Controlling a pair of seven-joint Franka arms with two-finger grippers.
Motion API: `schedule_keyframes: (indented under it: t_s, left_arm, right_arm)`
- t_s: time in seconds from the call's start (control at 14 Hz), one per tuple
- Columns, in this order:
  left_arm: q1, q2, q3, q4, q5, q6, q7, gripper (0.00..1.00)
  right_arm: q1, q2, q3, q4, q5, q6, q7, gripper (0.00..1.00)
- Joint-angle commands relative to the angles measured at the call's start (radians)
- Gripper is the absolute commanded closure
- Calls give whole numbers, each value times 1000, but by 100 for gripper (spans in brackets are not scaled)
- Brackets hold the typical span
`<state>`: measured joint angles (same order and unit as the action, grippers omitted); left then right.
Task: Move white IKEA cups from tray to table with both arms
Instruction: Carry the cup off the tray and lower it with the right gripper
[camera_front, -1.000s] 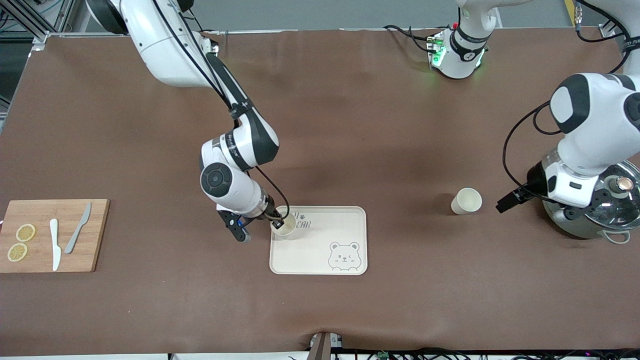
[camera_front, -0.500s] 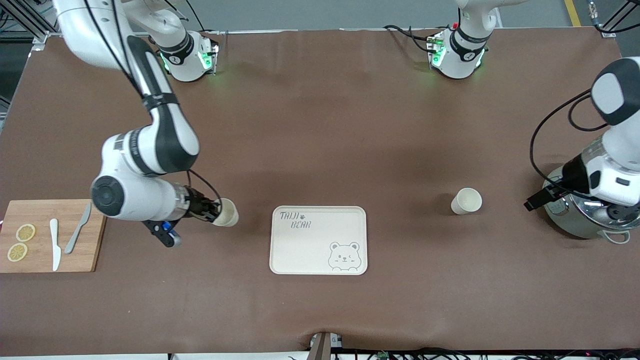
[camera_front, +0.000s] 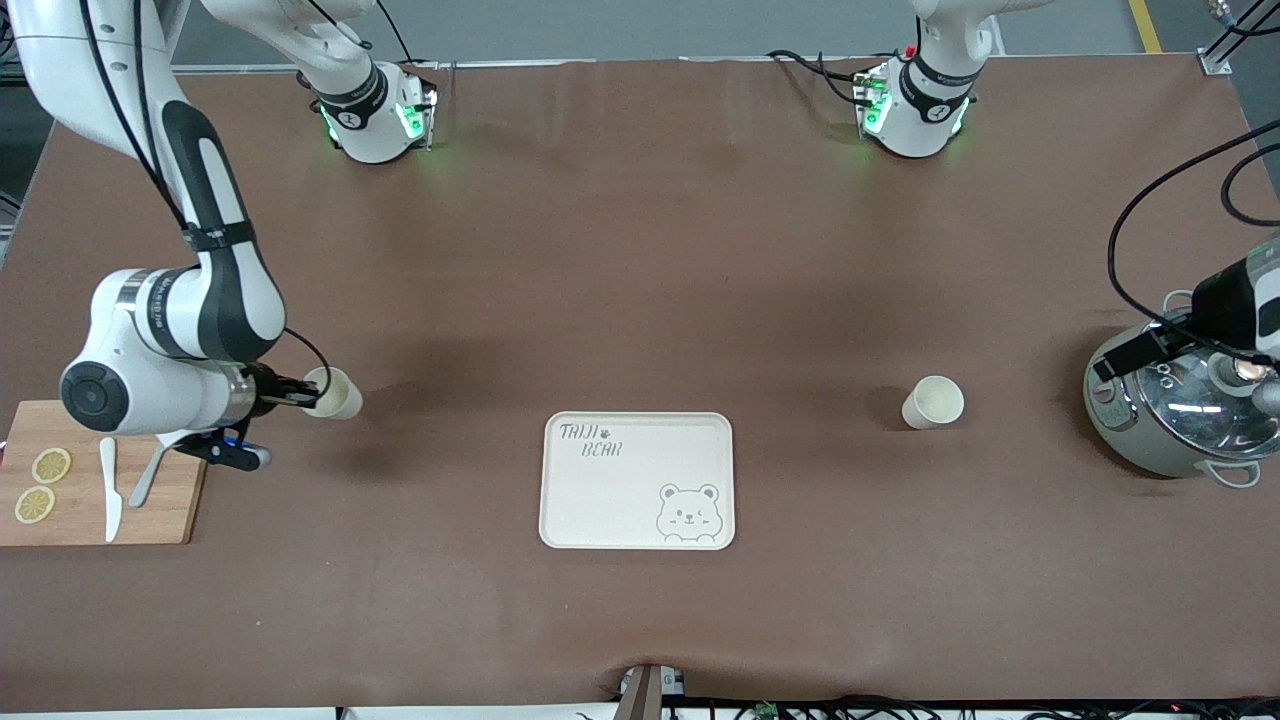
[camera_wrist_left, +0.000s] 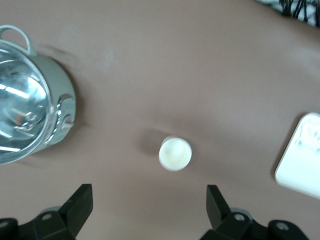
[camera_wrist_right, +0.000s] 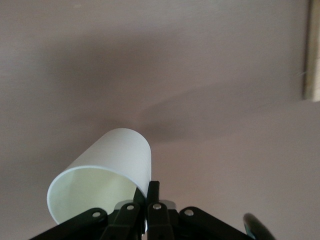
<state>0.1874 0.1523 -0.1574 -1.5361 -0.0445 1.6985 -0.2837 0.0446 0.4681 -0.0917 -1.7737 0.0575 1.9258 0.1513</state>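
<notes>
One white cup (camera_front: 335, 393) is held on its side above the bare table, between the cutting board and the tray. My right gripper (camera_front: 303, 394) is shut on its rim wall, one finger inside and one outside; the right wrist view shows the cup (camera_wrist_right: 107, 170) and the gripper (camera_wrist_right: 147, 192). The second white cup (camera_front: 933, 402) stands upright on the table toward the left arm's end. My left gripper (camera_front: 1108, 366) is open and empty over the edge of the pot; the left wrist view shows the gripper (camera_wrist_left: 150, 210) well apart from this cup (camera_wrist_left: 175, 153).
The cream bear-printed tray (camera_front: 637, 480) lies mid-table with nothing on it; its corner shows in the left wrist view (camera_wrist_left: 300, 165). A steel pot (camera_front: 1180, 410) stands at the left arm's end. A wooden cutting board (camera_front: 100, 470) with two knives and lemon slices lies at the right arm's end.
My right arm has carried its cup from the tray's corner off toward the cutting board. My left arm has drawn back from the standing cup toward the pot.
</notes>
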Motion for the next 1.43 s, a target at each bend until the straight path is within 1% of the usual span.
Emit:
schedule_keyframes:
  t_s: [0.0, 0.14, 0.36, 0.57, 0.71, 0.79, 0.86, 0.93, 1.0, 1.07, 1.14, 1.21, 1.29, 1.36]
  left_arm:
    - [38, -71, -4, -6, -8, -103, 99, 0]
    - [41, -111, -4, -9, -9, -173, 109, 0]
    - [40, -169, -13, -10, -11, -201, 93, 0]
    - [35, -171, -14, 2, -18, -183, 93, 0]
    - [29, -155, -16, 4, -12, -133, 106, 0]
    - [24, -143, -17, 4, -11, -110, 107, 0]
    - [20, -137, -21, 4, -8, -106, 109, 0]
    - [18, -137, -22, 4, 0, -106, 109, 0]
    - [18, -137, -22, 4, 20, -106, 110, 0]
    - [17, -137, -24, 4, 43, -105, 112, 0]
    - [18, -137, -31, 4, 55, -106, 113, 0]
    - [18, -137, -40, 4, 61, -105, 113, 0]
    - [17, -137, -40, 4, 63, -105, 112, 0]
    - [18, -137, -40, 4, 64, -96, 113, 0]
  right_arm:
    - [-84, -42, 18, -101, -30, 96, -164, 100]
    - [-110, -34, 18, -107, -30, 107, -210, 100]
    - [-120, -32, 18, -133, -30, 110, -217, 100]
    - [-147, -16, 18, -132, -30, 120, -257, 100]
    - [-164, 1, 20, -133, -30, 134, -283, 100]
    - [-167, 1, 20, -133, -30, 133, -282, 77]
    - [-163, 0, 20, -130, -25, 125, -280, 5]
    - [-160, -2, 21, -127, -22, 116, -276, 0]
    - [-155, -6, 21, -113, -22, 79, -277, 0]
    - [-146, -5, 23, -61, -22, -15, -280, 0]
    - [-129, -3, 24, 9, -22, -148, -276, 0]
    - [-99, 3, 23, 64, -34, -233, -269, 0]
    - [-72, 12, 15, 82, -38, -235, -257, 0]
    - [-89, 15, 12, 112, -34, -240, -266, 0]
